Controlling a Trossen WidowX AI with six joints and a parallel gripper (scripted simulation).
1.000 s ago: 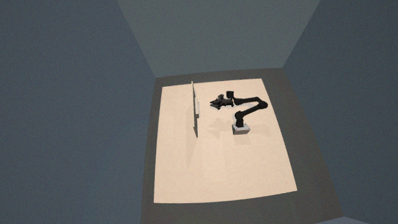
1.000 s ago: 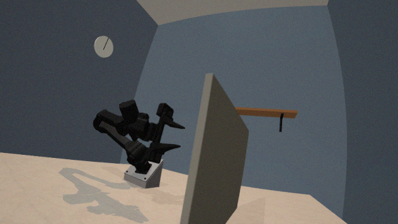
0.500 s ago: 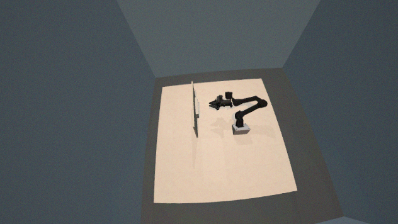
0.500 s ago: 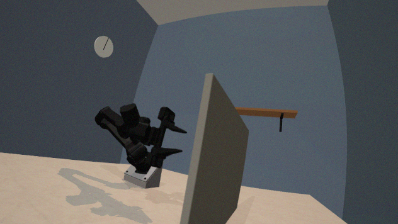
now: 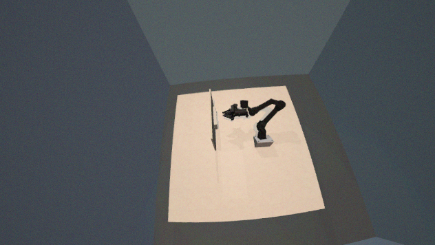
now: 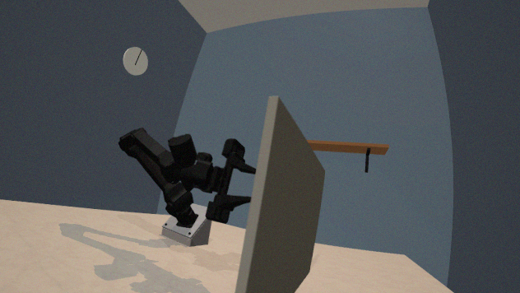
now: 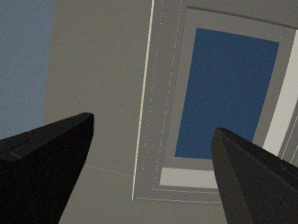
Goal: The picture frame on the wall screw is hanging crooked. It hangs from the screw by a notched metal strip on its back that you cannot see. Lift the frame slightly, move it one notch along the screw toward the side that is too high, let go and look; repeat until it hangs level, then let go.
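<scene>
The picture frame (image 5: 216, 120) (image 7: 162, 75) hangs on the front of the upright panel (image 5: 213, 141) (image 6: 288, 197) (image 7: 100, 75). It has a grey border and a blue picture (image 7: 227, 90). In the wrist view its lower left corner shows between the fingers; its top and right parts run out of view. I cannot tell its tilt clearly. The screw and the notched strip are hidden. My gripper (image 5: 224, 114) (image 6: 251, 186) (image 7: 153, 131) is open and empty. It points at the panel, a short gap in front of the frame.
The arm's base (image 5: 263, 142) (image 6: 193, 234) stands on the pale table top (image 5: 248, 193) (image 6: 41, 247), on the frame's side of the panel. A shelf (image 6: 350, 146) and a round clock (image 6: 136, 61) are on the room walls behind.
</scene>
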